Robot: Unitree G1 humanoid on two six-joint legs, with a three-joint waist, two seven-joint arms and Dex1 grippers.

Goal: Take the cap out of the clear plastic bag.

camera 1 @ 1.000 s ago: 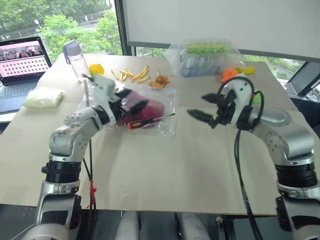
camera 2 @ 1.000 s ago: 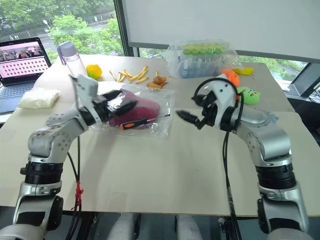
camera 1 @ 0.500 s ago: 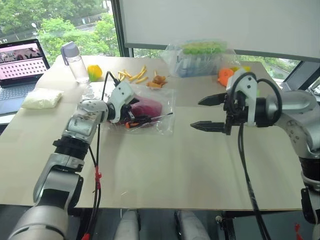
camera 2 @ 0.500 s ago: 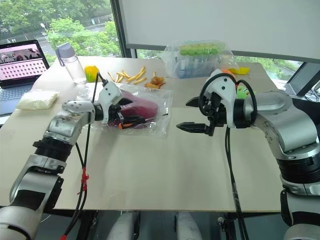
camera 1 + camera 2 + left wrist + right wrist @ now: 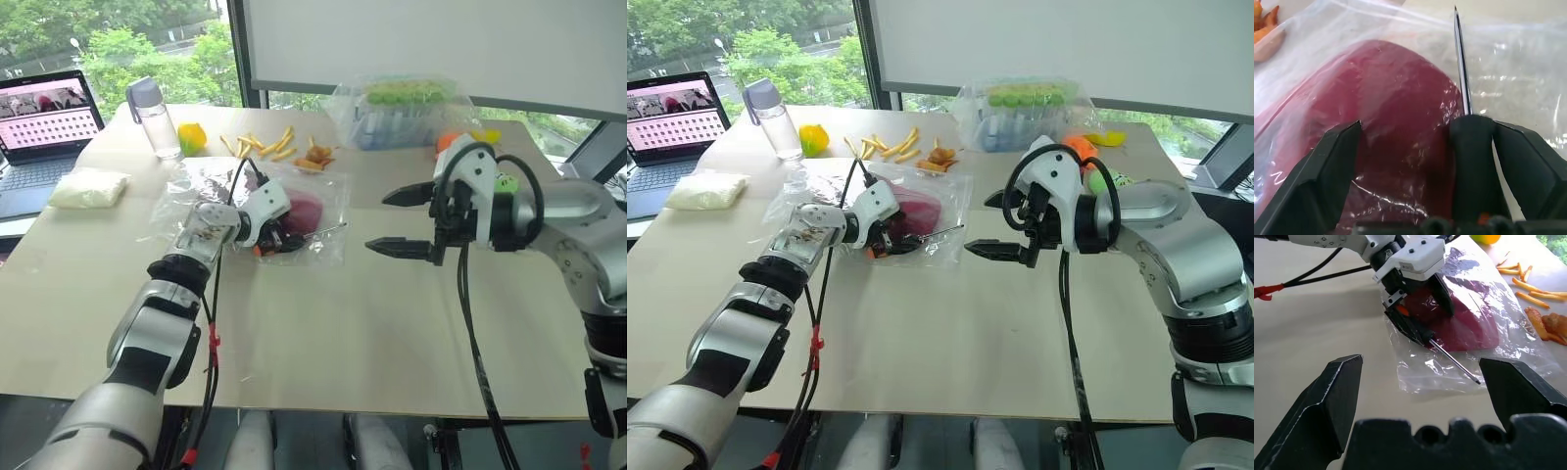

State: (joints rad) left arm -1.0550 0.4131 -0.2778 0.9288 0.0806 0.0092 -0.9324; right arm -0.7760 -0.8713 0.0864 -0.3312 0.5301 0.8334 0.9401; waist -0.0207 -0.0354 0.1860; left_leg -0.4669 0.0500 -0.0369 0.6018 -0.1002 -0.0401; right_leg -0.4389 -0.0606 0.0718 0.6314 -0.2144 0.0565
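The dark red cap [image 5: 306, 211] lies inside the clear plastic bag [image 5: 323, 245] on the table, left of centre. A screwdriver [image 5: 1452, 360] with an orange and black handle lies across the bag beside the cap. My left gripper [image 5: 1425, 127] is down on the bag, fingers apart, with the covered cap [image 5: 1396, 98] and the screwdriver's handle between them. My right gripper [image 5: 378, 221] hovers open above the table, to the right of the bag, with nothing in it.
Behind the bag lie scattered fries [image 5: 260, 147], a water bottle [image 5: 154, 117] and a yellow object [image 5: 192, 135]. A wrapped tray with green items [image 5: 402, 108] stands at the back. A laptop [image 5: 44, 117] and a white packet [image 5: 88, 188] are at the far left.
My left gripper has come down and forward onto the bag and rolled, so its fingers now straddle the cap and screwdriver handle. The right gripper has hardly moved.
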